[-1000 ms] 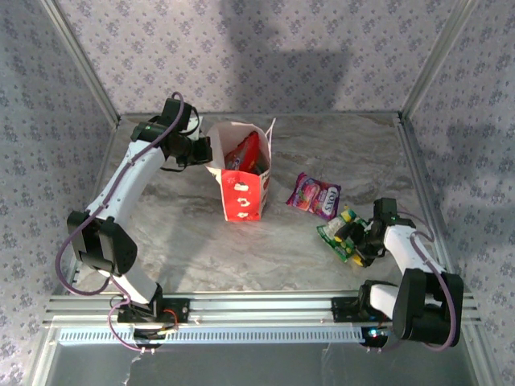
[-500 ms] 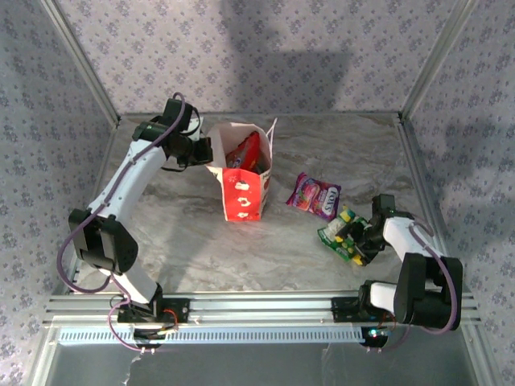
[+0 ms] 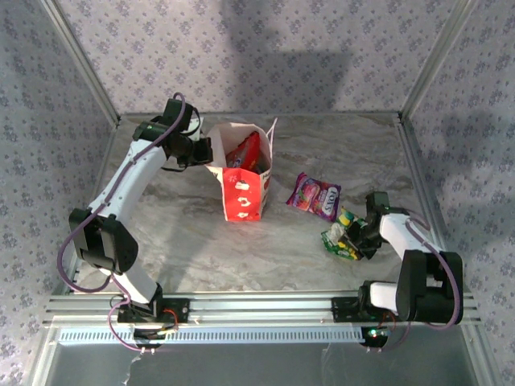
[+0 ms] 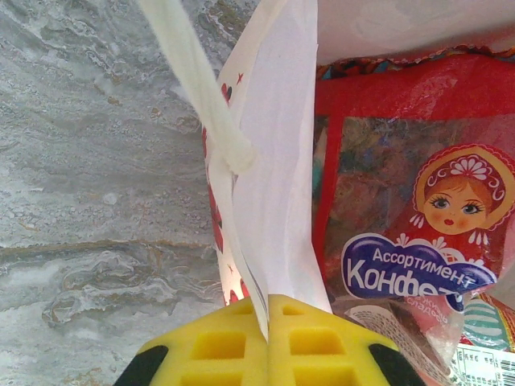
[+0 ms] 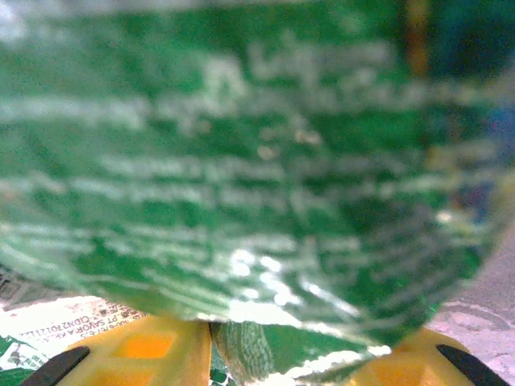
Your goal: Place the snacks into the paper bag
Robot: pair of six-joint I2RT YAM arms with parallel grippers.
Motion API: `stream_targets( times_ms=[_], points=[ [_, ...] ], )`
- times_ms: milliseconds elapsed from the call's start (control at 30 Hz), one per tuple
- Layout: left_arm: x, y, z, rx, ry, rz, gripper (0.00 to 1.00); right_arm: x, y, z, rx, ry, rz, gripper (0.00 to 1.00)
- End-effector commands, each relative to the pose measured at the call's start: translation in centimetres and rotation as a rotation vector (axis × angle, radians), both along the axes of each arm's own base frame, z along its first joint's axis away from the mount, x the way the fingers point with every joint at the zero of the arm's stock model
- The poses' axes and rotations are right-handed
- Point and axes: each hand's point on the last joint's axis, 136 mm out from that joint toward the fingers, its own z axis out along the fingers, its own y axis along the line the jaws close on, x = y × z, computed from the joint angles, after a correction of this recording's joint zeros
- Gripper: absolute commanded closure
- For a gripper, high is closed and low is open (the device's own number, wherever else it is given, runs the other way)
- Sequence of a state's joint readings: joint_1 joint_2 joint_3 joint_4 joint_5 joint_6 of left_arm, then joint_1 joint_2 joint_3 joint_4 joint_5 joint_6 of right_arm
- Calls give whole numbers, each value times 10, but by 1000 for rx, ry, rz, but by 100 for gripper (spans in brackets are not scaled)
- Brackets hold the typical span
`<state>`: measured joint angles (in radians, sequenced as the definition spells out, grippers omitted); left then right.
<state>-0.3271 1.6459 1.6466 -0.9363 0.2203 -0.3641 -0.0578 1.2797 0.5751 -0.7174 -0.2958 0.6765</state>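
Holding the paper bag (image 3: 244, 193) by 1 wall, my left fingers (image 4: 256, 346) are closed tight on its white paper edge, and the bag stands upright on the counter (image 3: 193, 241) at the far left with its mouth open; the large red packet (image 4: 402, 161) is already inside, leaning across much of that opening; my right fingers (image 3: 360, 235) are closing on the green packet (image 5: 241, 161) down at the near right of the counter, with its glossy film bunched between the pads; that grip worries me most, since the film is slick and crumpled and I judge it could slide out once I lift and swing left; a yellow packet (image 3: 347, 216) lies just beside the green one, seemingly touching it, so a careless lift might drag or flip it; the purple-pink packet (image 3: 315, 196) lies between me and the bag, so a low carry could sweep it aside; at the bag, the red packet leaves a narrow gap, and I expect the green one could catch on it or on the rim and drop outside; any push there passes straight to a pinch on 1 thin wall, which could tip the bag, fold the mouth shut or tear the paper; the cord handle (image 4: 197, 80) hanging by my left pads could also snag.
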Motion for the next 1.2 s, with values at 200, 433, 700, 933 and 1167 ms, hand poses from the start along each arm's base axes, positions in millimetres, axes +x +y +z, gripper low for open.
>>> stream_targets(
  times_ms=[200, 433, 700, 933, 1167],
  points=[
    [4, 5, -4, 24, 14, 10, 96, 37, 5, 3, -75, -121, 97, 82],
    [5, 5, -1, 25, 3, 7, 96, 42, 4, 16, -156, -121, 161, 91],
    [6, 6, 0, 29, 2, 9, 96, 57, 3, 39, -236, -173, 193, 100],
    [7, 6, -1, 27, 1, 12, 96, 65, 4, 59, -293, -227, 253, 100],
    [11, 4, 3, 18, -11, 8, 96, 70, 7, 90, -344, -290, 283, 100]
  ],
)
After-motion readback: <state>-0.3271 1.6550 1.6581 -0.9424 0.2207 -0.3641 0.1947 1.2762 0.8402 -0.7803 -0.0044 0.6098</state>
